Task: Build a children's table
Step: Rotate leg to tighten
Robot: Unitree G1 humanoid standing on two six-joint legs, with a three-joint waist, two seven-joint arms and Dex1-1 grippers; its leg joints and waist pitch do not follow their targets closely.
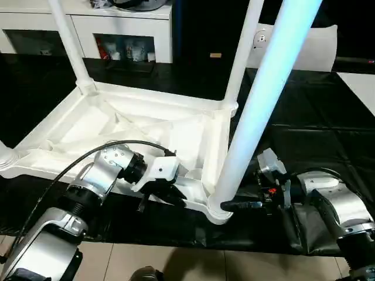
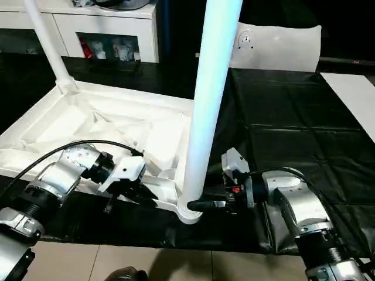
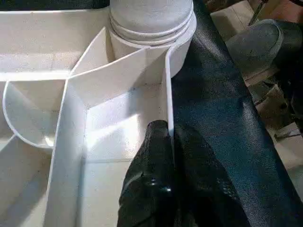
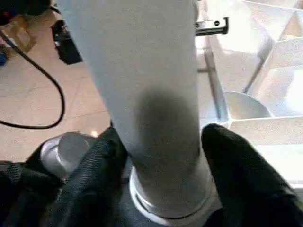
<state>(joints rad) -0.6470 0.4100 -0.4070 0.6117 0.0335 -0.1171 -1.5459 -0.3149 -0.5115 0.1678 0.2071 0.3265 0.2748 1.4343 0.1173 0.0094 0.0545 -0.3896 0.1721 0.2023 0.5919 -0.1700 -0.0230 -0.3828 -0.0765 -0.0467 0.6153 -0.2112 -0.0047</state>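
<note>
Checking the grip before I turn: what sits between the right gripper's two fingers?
The base of the near leg, just above its corner socket, stands between the right gripper fingers in the right wrist view. The left gripper pinches the tabletop's rim.

Glossy white plastic tabletop (image 1: 176,132); wrinkled black sheet (image 1: 310,117).

no readable text, labels, brands or numbers anywhere

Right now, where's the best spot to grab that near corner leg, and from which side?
Grip the near leg low, just above its corner socket, coming level from the robot's right, probably. The tube stands upright and round, so fingers can straddle it there.
</note>
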